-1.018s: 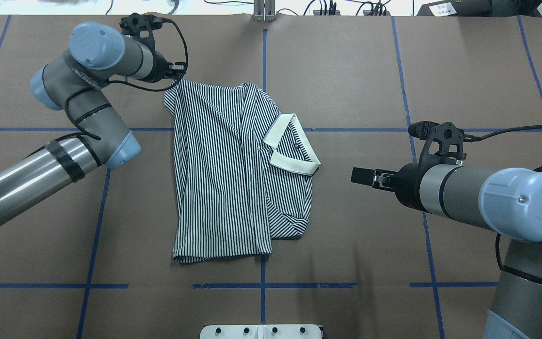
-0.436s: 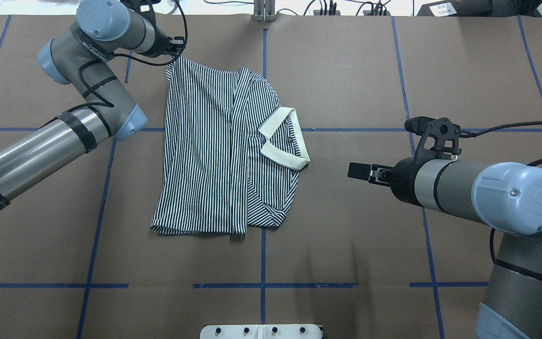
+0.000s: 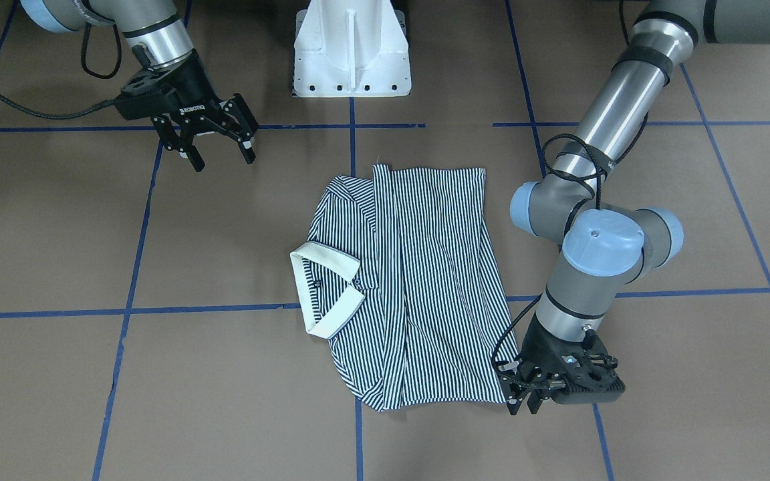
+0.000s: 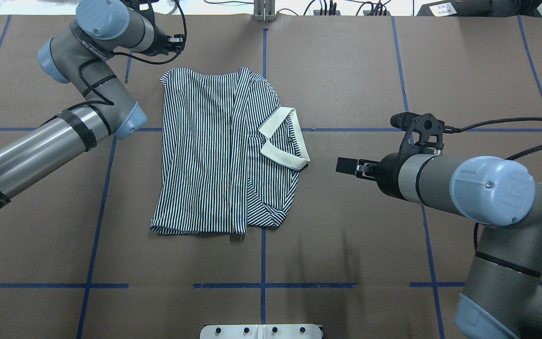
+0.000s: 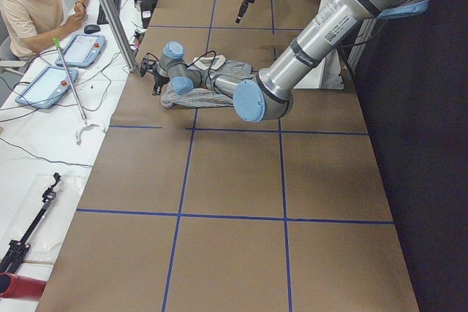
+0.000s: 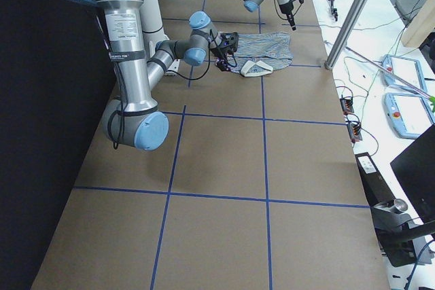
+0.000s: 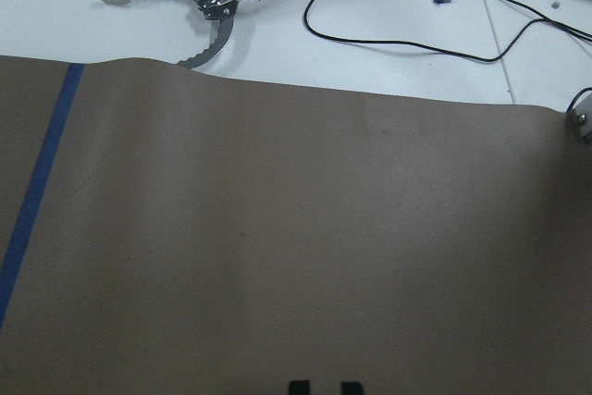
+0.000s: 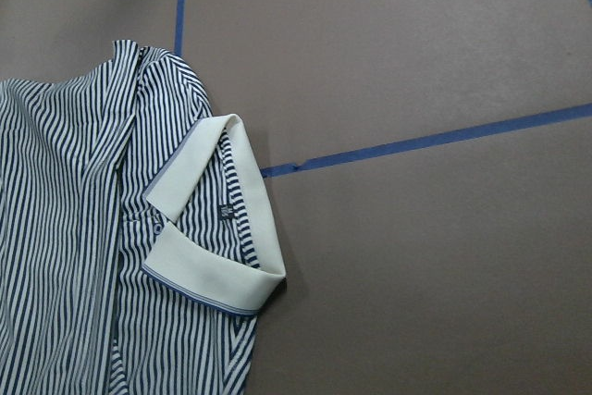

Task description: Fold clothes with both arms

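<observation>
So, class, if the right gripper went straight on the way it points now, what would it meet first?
Probably the cream collar, which lies ahead of the right gripper; its height above the table is unclear.

One striped polo shirt (image 4: 214,150) is counted; two robot arms are seen, the left arm (image 4: 31,150) and the right arm (image 4: 431,176); two grippers are counted, the left gripper (image 3: 522,404) and the right gripper (image 3: 223,162); one white pedestal base (image 3: 351,47) is seen; one person (image 5: 36,5) and two blue-rimmed tablets (image 5: 80,49) are counted.
</observation>
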### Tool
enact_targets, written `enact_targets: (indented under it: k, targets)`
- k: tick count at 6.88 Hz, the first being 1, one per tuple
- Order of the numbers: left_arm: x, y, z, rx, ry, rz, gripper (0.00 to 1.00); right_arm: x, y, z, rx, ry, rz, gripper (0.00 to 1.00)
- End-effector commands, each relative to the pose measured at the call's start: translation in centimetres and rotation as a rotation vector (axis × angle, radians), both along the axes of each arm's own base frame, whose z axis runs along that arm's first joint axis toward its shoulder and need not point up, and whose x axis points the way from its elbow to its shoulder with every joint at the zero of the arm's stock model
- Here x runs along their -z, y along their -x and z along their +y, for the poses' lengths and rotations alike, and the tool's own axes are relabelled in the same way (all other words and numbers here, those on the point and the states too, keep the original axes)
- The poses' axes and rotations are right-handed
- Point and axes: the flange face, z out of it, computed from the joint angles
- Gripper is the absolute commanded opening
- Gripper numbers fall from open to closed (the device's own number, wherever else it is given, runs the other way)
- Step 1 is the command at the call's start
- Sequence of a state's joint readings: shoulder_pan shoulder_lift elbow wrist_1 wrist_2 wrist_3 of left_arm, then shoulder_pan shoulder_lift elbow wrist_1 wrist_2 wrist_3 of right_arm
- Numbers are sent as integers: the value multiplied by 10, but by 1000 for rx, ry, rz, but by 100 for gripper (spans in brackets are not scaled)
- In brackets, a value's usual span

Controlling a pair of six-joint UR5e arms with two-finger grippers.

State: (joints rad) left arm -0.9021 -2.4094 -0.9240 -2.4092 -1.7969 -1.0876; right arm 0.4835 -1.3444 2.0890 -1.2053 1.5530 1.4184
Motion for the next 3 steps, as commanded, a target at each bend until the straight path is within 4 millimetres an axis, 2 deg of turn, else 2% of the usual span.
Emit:
enact_targets:
  k: [1, 2, 3]
  targets:
    - [-14, 41, 6, 18, -45, 24, 57, 44, 64, -30, 6, -10, -21, 100]
    - [-28, 71, 26, -25, -90, 21, 57, 70, 91, -42, 13, 11, 23, 100]
    - [-43, 100, 39, -42, -95, 32, 57, 91, 111, -40, 88, -23, 51, 100]
